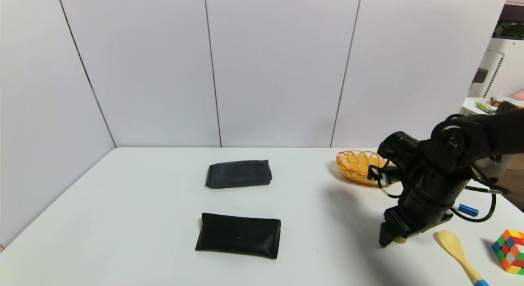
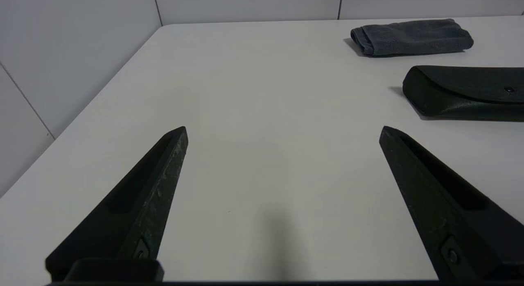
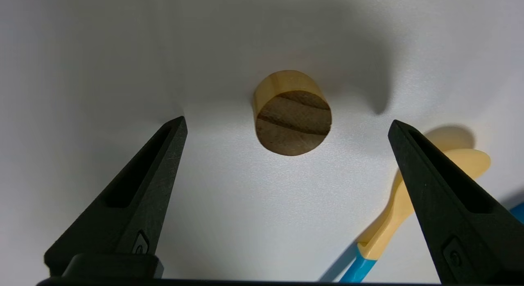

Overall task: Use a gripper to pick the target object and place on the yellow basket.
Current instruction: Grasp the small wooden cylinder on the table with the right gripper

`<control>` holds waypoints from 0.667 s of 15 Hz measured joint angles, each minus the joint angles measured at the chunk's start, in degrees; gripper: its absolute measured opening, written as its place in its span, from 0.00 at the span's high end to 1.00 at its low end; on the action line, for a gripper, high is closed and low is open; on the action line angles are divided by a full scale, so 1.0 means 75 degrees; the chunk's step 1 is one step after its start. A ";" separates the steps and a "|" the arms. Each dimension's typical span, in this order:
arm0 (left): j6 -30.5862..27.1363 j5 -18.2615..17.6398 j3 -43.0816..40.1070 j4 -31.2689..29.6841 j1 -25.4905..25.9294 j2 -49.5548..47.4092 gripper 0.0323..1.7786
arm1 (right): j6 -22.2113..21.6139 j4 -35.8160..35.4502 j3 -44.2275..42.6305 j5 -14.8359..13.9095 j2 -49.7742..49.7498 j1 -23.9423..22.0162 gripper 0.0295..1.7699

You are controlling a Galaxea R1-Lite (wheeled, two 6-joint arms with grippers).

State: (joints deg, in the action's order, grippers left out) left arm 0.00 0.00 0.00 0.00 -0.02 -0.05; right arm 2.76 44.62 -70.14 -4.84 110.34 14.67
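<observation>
Hanging low over the white table (image 1: 135, 220), the right gripper (image 3: 286, 124) has its two dark jaws spread wide, one on each side of the single small round tan wooden block (image 3: 292, 114), not touching it. Just beside lies one pale wooden spoon with a blue handle tip (image 1: 456, 251), and near it one multicoloured puzzle cube (image 1: 509, 251). Farther back sits one oval orange-yellow wicker basket (image 1: 356, 163). One black pouch (image 1: 239, 235) and one folded grey cloth (image 1: 238, 173) lie well apart leftward, where the left gripper (image 2: 282, 130) is also spread open

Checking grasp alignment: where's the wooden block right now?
On the table's right side, the wooden block lies between the right gripper's open fingers, ungrasped, with the spoon just to its right.
</observation>
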 joint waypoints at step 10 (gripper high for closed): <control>0.0000 0.0000 0.0003 0.0000 -0.0007 0.0000 0.05 | 0.0000 -0.0184 -0.0047 -0.0005 0.0135 0.0059 0.16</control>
State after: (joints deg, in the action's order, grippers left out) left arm 0.00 0.00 0.02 0.00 -0.07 -0.05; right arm 2.76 43.24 -70.50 -4.88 111.35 15.10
